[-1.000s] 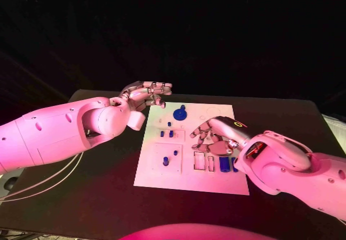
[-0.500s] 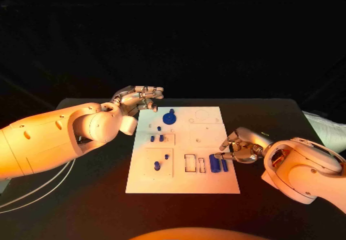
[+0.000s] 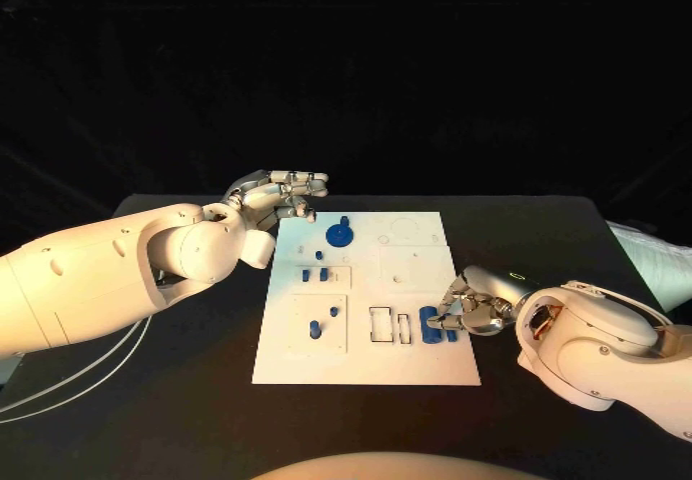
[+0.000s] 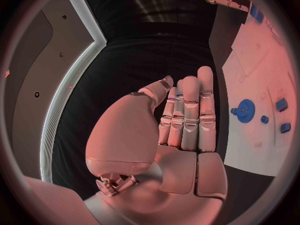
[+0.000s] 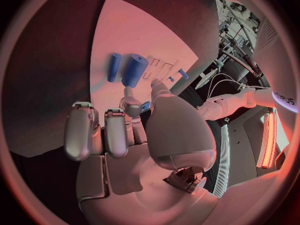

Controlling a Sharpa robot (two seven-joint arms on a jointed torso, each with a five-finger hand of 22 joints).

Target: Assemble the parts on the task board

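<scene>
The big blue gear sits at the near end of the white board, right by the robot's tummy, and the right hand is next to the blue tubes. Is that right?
Not quite. The head view shows the blue gear at the far end of the white board, near the left hand. The right hand is indeed beside the blue tubes.

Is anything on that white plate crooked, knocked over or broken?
Nothing stands out. The task board lies flat and square on the table, and the blue parts, such as the gear, look tidy. The right hand rests by two blue cylinders.
</scene>
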